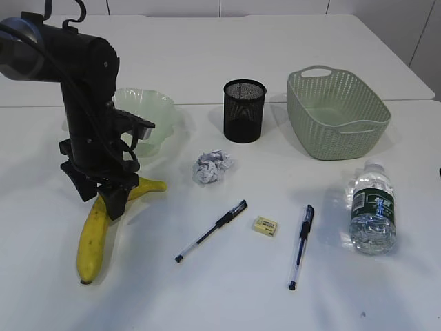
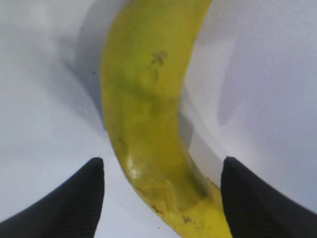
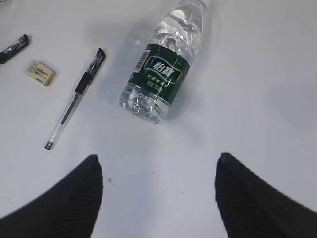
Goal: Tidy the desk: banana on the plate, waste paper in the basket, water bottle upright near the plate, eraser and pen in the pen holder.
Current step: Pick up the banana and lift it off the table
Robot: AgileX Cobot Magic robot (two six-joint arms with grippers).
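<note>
Banana (image 2: 148, 124) flat on table, between spread fingers of left tool (image 2: 162, 198).

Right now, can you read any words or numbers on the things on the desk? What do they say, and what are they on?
"怡寶": large white characters on the dark green label of the water bottle.
Small print on the same label: too small to read.
Faint marks on the top of the eraser: too blurred to read.
The two pens, the banana, the basket and the pen holder: no writing that shows.
</note>
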